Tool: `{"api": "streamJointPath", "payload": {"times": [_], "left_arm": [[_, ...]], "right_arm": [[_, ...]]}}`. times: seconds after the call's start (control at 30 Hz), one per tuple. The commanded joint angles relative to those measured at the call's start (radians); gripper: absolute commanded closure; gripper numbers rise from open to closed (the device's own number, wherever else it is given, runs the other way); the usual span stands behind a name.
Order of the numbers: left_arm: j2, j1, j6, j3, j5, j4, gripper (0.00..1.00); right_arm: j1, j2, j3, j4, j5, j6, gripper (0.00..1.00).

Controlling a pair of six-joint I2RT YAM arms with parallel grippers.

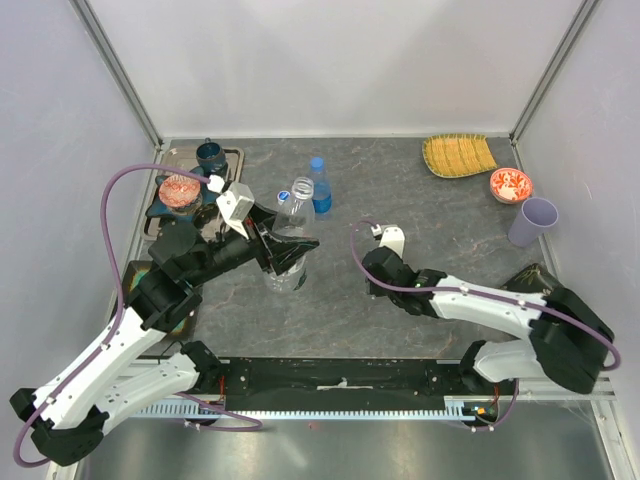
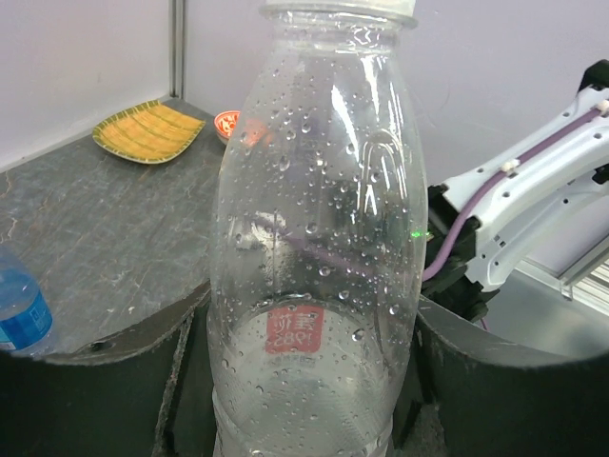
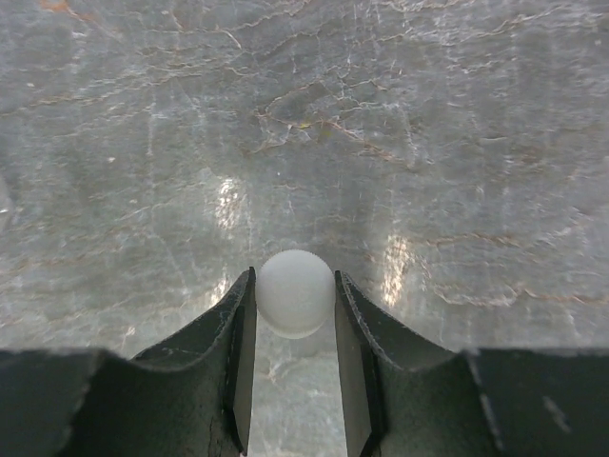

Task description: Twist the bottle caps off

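Clearly the left gripper is clamped around the lower body of the plain clear bottle, one dark finger on each side. I read that as still holding it after the cap has been unscrewed. The bottle sits centre-left in the overhead frame, leaning a little toward the top edge, just beside the blue-labelled bottle. Its walls are beaded with droplets and carry a small red mark low down. The white band at its top is cropped. Right of centre, the right gripper points down at the bare desk, closed on a small white cap and held low, probably for setting it down.
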Motion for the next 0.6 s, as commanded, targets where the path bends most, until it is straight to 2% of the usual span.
{"api": "streamJointPath", "payload": {"times": [0.0, 0.33, 0.43, 0.47, 0.53, 0.57], "left_arm": [[-0.030, -0.001, 0.036, -0.019, -0.022, 0.022, 0.69], [-0.036, -0.001, 0.040, -0.055, -0.020, 0.022, 0.69], [-0.031, -0.001, 0.043, -0.058, -0.019, 0.020, 0.69], [-0.031, -0.001, 0.045, -0.056, -0.020, 0.019, 0.69], [-0.030, -0.001, 0.048, -0.056, -0.022, 0.013, 0.69], [-0.028, -0.001, 0.049, -0.056, -0.025, 0.011, 0.69]], "right_arm": [[-0.034, 0.105, -0.003, 0.124, -0.038, 0.030, 1.00], [-0.076, 0.246, 0.035, 0.133, -0.039, 0.024, 1.00], [-0.092, 0.286, 0.051, 0.122, -0.050, 0.017, 0.90], [-0.097, 0.297, 0.054, 0.121, -0.051, 0.014, 0.82], [-0.109, 0.318, 0.058, 0.117, -0.062, 0.010, 0.73], [-0.114, 0.323, 0.057, 0.119, -0.068, 0.008, 0.63]]}}
